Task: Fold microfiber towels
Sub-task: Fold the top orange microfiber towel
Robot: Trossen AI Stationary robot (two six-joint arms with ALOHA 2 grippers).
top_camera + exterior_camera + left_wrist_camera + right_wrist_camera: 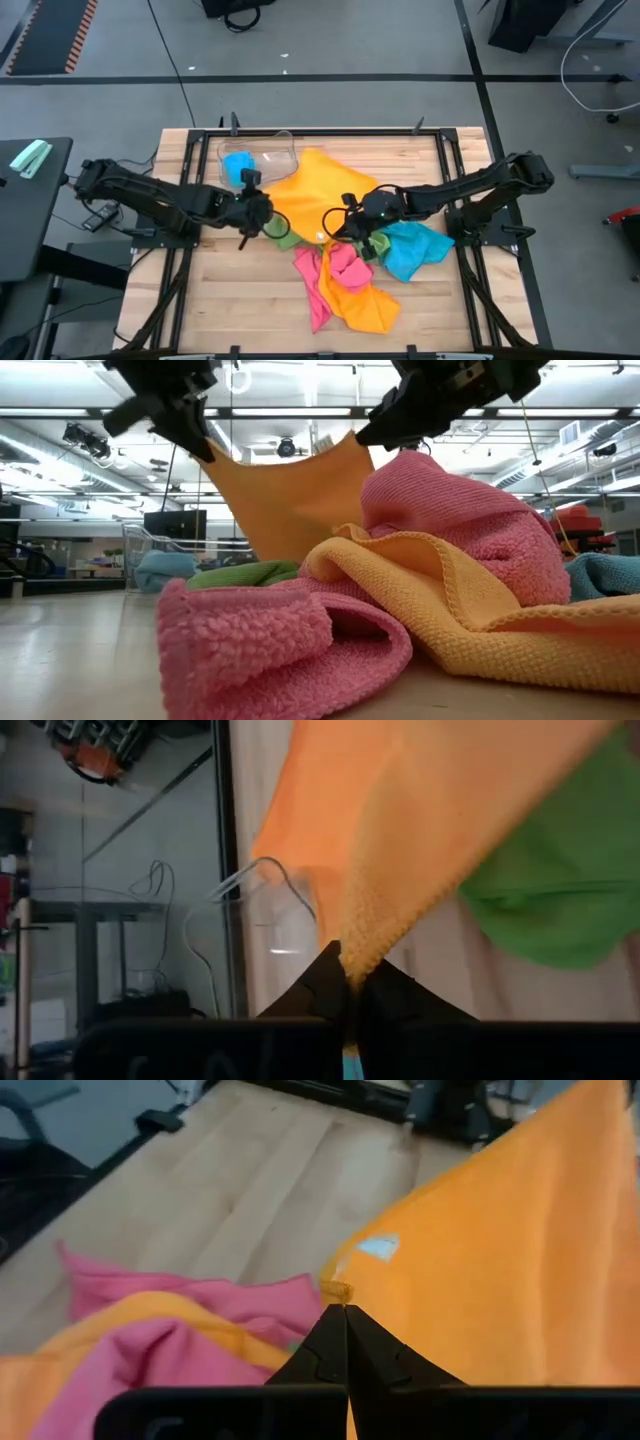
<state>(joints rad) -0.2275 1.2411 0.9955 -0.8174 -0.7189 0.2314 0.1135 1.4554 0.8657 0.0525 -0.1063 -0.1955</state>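
An orange-yellow microfiber towel [305, 190] is raised at the table's middle between my two grippers, and its far part lies on the table beside the clear bin [275, 150]. My left gripper [264, 216] is shut on its left near corner. My right gripper [345, 226] is shut on its right near corner. A green towel [283, 236] lies under the raised edge. Pink [335, 268], orange-yellow [368, 305] and blue [415, 250] towels lie heaped nearer the front. My left gripper pinches a corner of the orange-yellow towel [357, 952] between its two fingers, slanting down from the table's left. The cloth runs away from the fingertips [325, 982] in a drawn, narrowing fold. That corner is lifted clear [212, 455]. My right gripper pinches the towel's other near corner [337, 1292] between its two fingers, beside a small white tag [378, 1247], slanting down from the table's right. The corner is held up off the table [352, 438], and the cloth sags between the two holds.
The clear bin holds a blue towel [238, 165] at the far left of the work area. The heap of pink and orange-yellow towels [400, 600] fills the near middle. Bare wood [230, 290] shows at the near left, and black frame rails [440, 150] edge the table.
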